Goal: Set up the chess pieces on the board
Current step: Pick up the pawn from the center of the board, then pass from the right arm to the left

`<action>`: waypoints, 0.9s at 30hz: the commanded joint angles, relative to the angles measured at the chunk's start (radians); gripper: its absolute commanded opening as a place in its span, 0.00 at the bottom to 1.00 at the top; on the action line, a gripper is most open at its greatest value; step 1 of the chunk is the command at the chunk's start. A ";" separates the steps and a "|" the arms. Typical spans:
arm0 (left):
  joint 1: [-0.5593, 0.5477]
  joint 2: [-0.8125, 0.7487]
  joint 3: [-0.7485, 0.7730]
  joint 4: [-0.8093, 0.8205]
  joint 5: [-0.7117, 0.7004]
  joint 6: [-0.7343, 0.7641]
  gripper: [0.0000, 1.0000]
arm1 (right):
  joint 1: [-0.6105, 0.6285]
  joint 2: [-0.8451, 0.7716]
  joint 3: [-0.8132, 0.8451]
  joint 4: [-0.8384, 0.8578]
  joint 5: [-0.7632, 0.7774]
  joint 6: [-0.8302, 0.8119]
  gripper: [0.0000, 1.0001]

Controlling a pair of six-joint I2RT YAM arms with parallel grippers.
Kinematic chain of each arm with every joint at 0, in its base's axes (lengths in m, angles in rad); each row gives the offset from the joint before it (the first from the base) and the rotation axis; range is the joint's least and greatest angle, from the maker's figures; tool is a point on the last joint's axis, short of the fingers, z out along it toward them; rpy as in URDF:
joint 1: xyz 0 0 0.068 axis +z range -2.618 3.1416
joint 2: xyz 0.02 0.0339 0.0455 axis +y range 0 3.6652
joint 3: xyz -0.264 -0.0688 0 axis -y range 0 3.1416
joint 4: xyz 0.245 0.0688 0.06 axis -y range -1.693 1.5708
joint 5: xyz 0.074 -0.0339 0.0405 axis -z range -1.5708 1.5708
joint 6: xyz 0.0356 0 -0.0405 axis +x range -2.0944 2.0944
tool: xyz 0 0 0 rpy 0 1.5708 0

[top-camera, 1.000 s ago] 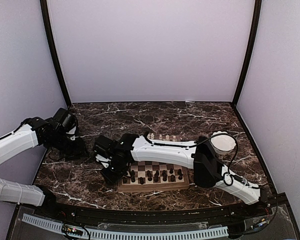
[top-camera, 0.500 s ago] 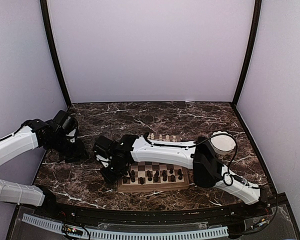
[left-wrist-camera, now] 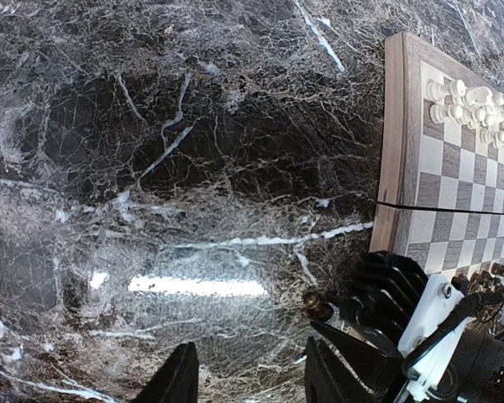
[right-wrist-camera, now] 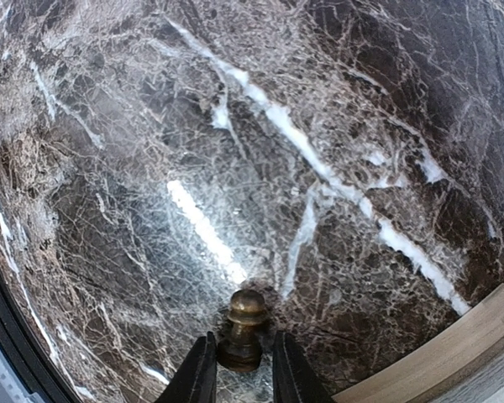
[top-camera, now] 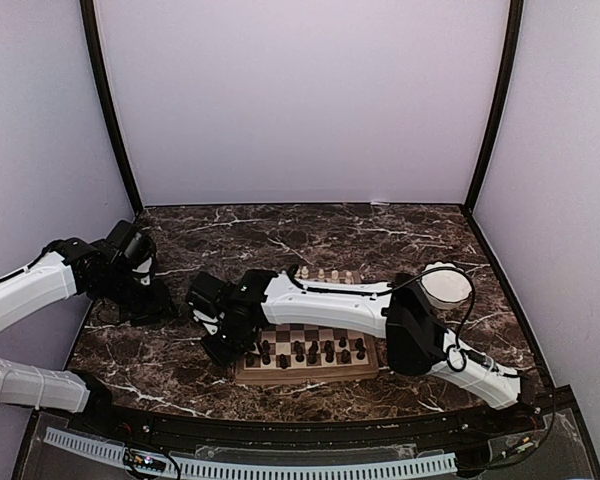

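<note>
Looking down from the top external view: the board [top-camera: 310, 375] lies on the dark marble table [top-camera: 330, 235], near the front edge and a little right of centre. Pale pieces [top-camera: 325, 273] stand in a row along its far side. Dark pieces [top-camera: 315, 350] stand on its near rows. A white bowl [top-camera: 428, 284] sits just past the board's far right corner. The right arm lies across the board from the right. The right gripper [top-camera: 223, 348] is low over the marble just off the board's left edge. The left gripper [top-camera: 145, 292] is well apart from the board, at the table's left side.

Left wrist view: the left gripper is open, its two dark fingers [left-wrist-camera: 181, 382] spread over bare marble with nothing between them. The board's left rim runs down the right of the frame, the pale pieces clustered in its upper corner. One dark brown piece [left-wrist-camera: 314, 302] lies on the marble beside that rim, at the tip of the right gripper.

Right wrist view: the dark brown piece lies on its side on the marble, off the board, whose corner shows at lower right. The right gripper's fingers sit narrowly on either side of the piece's base. Whether they press it cannot be told.
</note>
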 commanded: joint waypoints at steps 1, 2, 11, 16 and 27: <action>0.009 -0.012 -0.005 -0.007 0.004 0.003 0.45 | 0.001 0.084 -0.034 -0.117 0.080 0.010 0.22; 0.009 -0.010 -0.004 -0.004 0.006 0.004 0.45 | 0.002 0.078 -0.039 -0.113 0.083 0.007 0.20; 0.009 0.013 0.047 -0.003 -0.007 0.014 0.46 | -0.014 -0.105 -0.162 0.025 0.083 -0.041 0.13; 0.009 0.054 0.124 0.018 -0.001 0.019 0.46 | -0.030 -0.238 -0.289 0.105 0.070 -0.078 0.12; 0.011 0.188 0.334 0.134 0.201 0.041 0.47 | -0.048 -0.522 -0.496 0.247 0.082 -0.246 0.11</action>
